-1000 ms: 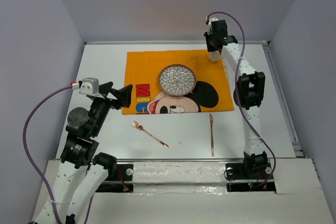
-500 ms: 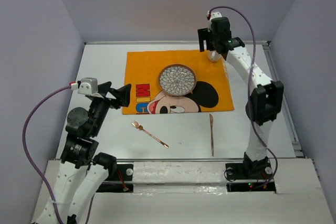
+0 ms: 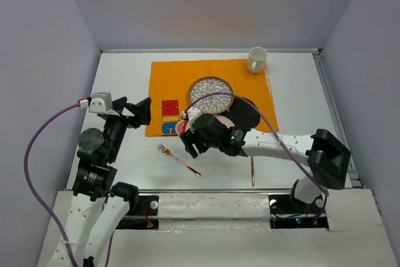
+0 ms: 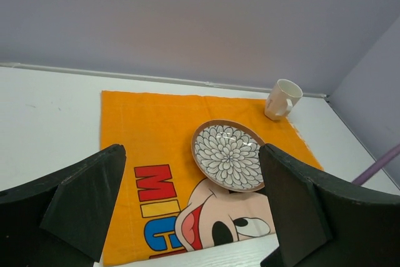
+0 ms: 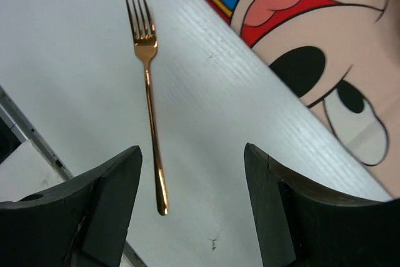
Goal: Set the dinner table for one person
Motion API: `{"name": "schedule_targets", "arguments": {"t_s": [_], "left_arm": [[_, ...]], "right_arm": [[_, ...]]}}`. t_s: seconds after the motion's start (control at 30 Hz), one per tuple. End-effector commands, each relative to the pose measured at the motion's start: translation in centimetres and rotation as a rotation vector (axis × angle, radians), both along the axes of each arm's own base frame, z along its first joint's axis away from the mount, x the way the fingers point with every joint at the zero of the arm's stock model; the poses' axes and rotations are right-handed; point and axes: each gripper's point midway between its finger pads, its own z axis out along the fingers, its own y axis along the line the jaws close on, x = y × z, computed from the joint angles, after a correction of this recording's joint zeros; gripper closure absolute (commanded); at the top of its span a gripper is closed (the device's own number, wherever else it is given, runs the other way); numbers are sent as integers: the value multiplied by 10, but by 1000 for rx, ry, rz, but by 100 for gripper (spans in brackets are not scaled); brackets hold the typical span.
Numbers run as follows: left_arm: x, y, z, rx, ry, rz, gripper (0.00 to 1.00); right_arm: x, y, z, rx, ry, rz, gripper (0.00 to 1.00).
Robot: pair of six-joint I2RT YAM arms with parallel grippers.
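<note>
The white dinner table (image 3: pixel 125 73) carries an orange cartoon placemat (image 3: pixel 169 79) with a flower-patterned plate (image 3: pixel 211 94) on it. A white mug (image 3: pixel 257 59) stands at the mat's back right corner. A copper fork (image 3: pixel 178 159) lies on the table in front of the mat. A copper knife (image 3: pixel 252 170) lies to its right, partly under my right arm. My right gripper (image 3: pixel 189 144) is open and empty, low over the fork; the right wrist view shows the fork (image 5: pixel 148 85) just inside the left finger. My left gripper (image 3: pixel 142 112) is open and empty at the mat's left edge.
Grey-lilac walls close in the table on three sides. The left wrist view shows the plate (image 4: pixel 228 156), the mug (image 4: pixel 282 99) and the placemat (image 4: pixel 150 129) ahead of the open fingers. A metal rail (image 3: pixel 206 191) runs along the near edge.
My right arm has swung from the mug at the back right down to the fork at the front. The mug stays standing alone. The left arm has barely moved.
</note>
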Motion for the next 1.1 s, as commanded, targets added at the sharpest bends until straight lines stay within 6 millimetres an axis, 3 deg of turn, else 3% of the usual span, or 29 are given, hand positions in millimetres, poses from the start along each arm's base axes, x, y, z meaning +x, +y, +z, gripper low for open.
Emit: {"name": "schedule_targets", "arguments": {"t_s": [0.0, 0.2, 0.37, 0.63, 0.8, 0.97, 1.07], "left_arm": [[2, 10, 11, -19, -46, 49, 1], [3, 13, 11, -19, -47, 58, 1], [2, 13, 12, -21, -54, 58, 1], [-1, 13, 15, -23, -66, 53, 1], [-2, 13, 18, -26, -73, 50, 1], [-2, 12, 17, -22, -71, 46, 1], [-1, 15, 16, -17, -67, 63, 1]], "right_arm": [[-26, 34, -1, 61, 9, 5, 28], [-55, 63, -41, -31, 35, 53, 30], [-47, 68, -69, -87, 35, 20, 35], [-41, 83, -86, -113, 35, 27, 49], [-39, 87, -97, -128, 39, 20, 69], [-36, 95, -99, -115, 48, -2, 100], [-36, 99, -96, -99, 55, -3, 100]]}}
